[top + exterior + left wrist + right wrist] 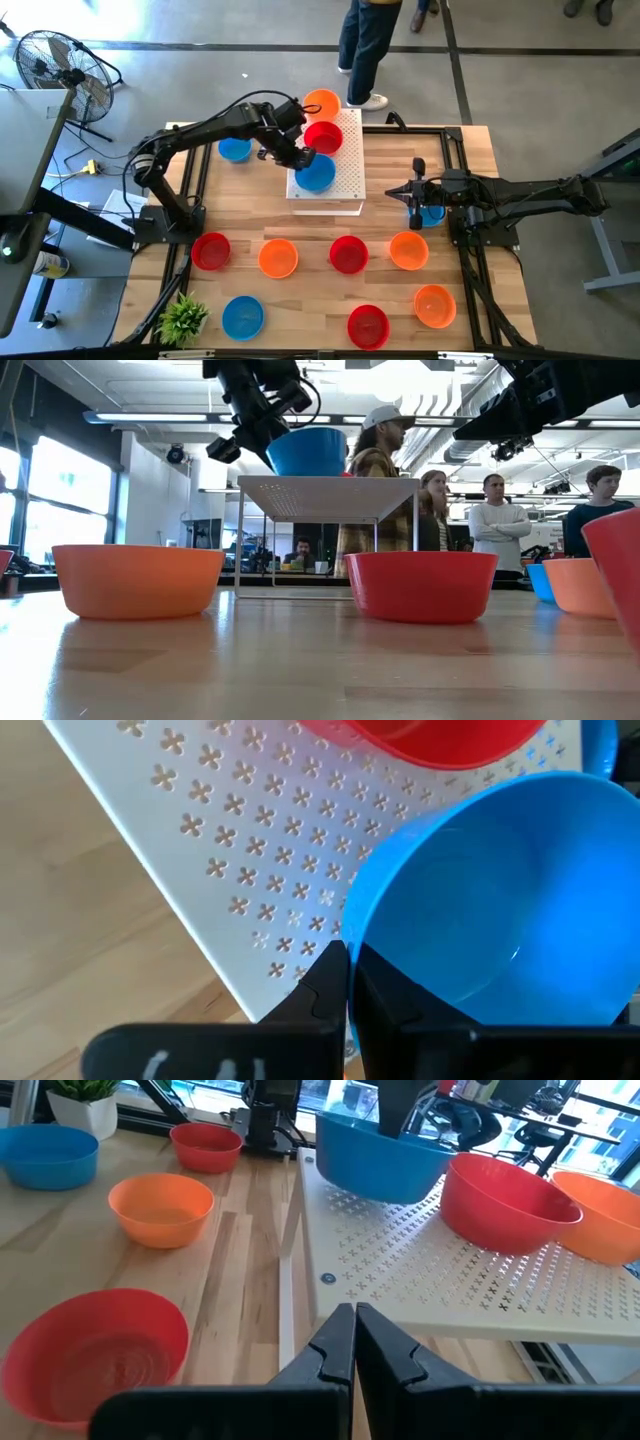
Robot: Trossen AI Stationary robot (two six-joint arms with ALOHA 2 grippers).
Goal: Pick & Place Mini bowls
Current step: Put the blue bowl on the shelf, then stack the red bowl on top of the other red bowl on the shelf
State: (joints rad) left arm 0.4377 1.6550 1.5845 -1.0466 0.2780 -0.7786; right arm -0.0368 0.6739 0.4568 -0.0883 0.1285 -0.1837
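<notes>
My left fingers [297, 158] are pinched shut on the rim of a blue bowl [316, 173], near the frame's centre in the high view; my arm covers part of that rim there. In the low view the bowl hangs tilted, just above the white perforated platform [346, 160], and I cannot tell whether its base touches. It looks empty, mouth facing up and tipped to one side. A red bowl [323, 137] and an orange bowl [322, 102] sit upright on the platform above it in the frame. My right fingers [413, 192] are closed on nothing, at the right of the desk [300, 300], and half hide another blue bowl [432, 213]. More bowls stand across the lower frame, mouths up, apparently empty.
</notes>
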